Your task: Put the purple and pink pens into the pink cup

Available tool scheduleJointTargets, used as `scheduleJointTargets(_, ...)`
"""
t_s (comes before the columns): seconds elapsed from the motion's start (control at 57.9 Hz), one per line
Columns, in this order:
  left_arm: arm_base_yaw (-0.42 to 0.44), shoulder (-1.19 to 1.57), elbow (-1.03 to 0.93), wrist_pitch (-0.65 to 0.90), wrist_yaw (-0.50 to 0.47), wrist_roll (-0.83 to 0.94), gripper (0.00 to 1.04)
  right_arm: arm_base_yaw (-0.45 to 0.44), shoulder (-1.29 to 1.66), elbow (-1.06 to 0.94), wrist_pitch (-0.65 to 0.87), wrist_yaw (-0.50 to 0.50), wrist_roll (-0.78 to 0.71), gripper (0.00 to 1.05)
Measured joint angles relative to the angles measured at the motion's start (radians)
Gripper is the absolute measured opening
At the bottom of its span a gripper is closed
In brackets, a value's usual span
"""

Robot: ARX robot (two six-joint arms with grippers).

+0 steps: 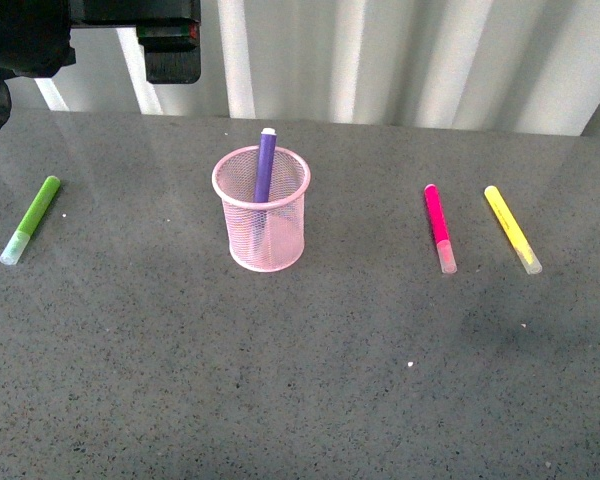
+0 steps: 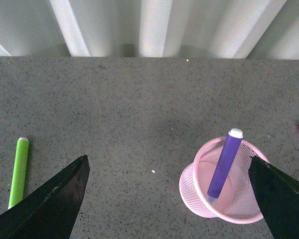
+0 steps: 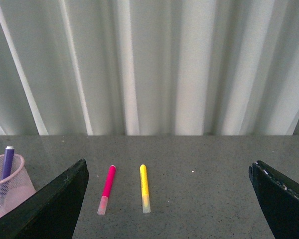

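The pink cup [image 1: 263, 225] stands upright in the middle of the table, and the purple pen [image 1: 265, 165] leans inside it, white end up above the rim. To the cup's right the pink pen [image 1: 439, 226] lies flat, clear cap toward the front. My left gripper [image 2: 168, 159] hangs open above the table, with the pink cup [image 2: 189, 191] and purple pen [image 2: 225, 167] just inside its one finger. Open and holding nothing, my right gripper [image 3: 168, 163] is high over the table, with the pink pen [image 3: 107, 186] and the pink cup [image 3: 15, 191] off to one side.
A yellow marker [image 1: 511, 228] lies just right of the pink pen. A lime-green marker [image 1: 32, 218] lies far left. The dark speckled table [image 1: 300, 400] ends at a white corrugated wall [image 1: 430, 60]. Part of the left arm [image 1: 170, 45] shows at the top left.
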Motion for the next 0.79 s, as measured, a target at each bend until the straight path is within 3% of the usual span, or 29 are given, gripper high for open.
scheduleJointTargets(0.104,-0.002,0.003,-0.005,0.01,-0.006,0.011,0.98,0.0,0.0,0.0,0.0,0.0,0.0,0.98)
scheduleJointTargets(0.173,-0.002,0.014,-0.105,0.314,-0.092,0.061,0.86,0.0,0.0,0.0,0.0,0.0,0.0,0.98)
scheduleJointTargets(0.259,0.019,0.001,-0.25,0.62,-0.086,0.093,0.72,0.0,0.0,0.0,0.0,0.001,0.0,0.98)
scheduleJointTargets(0.345,0.054,-0.056,-0.36,0.773,-0.071,0.106,0.58,0.0,0.0,0.0,0.0,0.001,0.0,0.98)
scheduleJointTargets(0.432,0.085,-0.137,-0.434,0.807,-0.051,0.112,0.43,0.0,0.0,0.0,0.0,0.0,0.0,0.98)
scheduleJointTargets(0.587,0.136,-0.293,-0.6,0.803,0.014,0.12,0.04,0.0,0.0,0.0,0.0,0.0,0.0,0.98)
scheduleJointTargets(0.794,0.182,-0.391,-0.726,0.821,0.049,0.124,0.04,0.0,0.0,0.0,0.0,0.0,0.0,0.98)
